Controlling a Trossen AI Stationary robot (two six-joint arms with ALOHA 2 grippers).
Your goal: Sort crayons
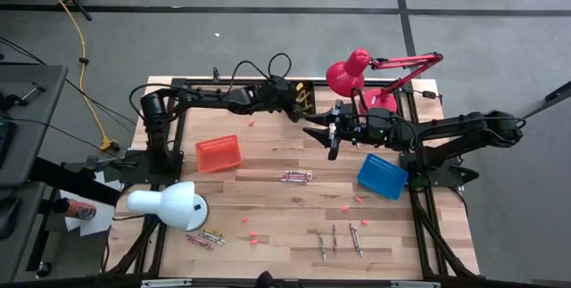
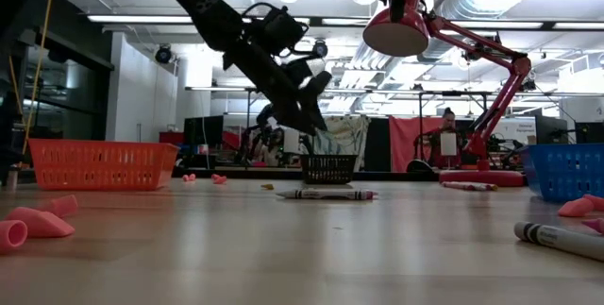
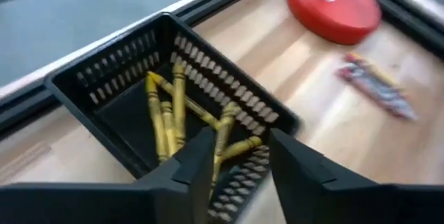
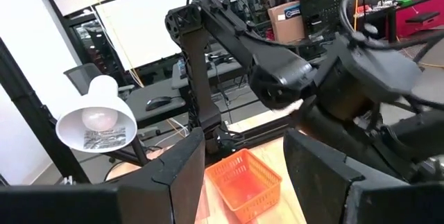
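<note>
With its fingers [image 3: 208, 161] spread just above the black basket [image 3: 104, 85], the left gripper [image 3: 239, 172] has probably dropped a yellow crayon [image 3: 232, 130] in and should lift straight up, while the right gripper [image 4: 243, 175] waits open nearby.

Wooden table [image 1: 268, 194]: crayons [image 1: 296, 176], baskets [image 1: 219, 153].

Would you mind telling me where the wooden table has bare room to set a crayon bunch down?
The widest bare wood lies around the middle of the table, and along the far edge left of the black mesh basket. It is crowded at the near edge, where loose crayons and pink crumbs scatter, and beside the blue mesh basket.
</note>
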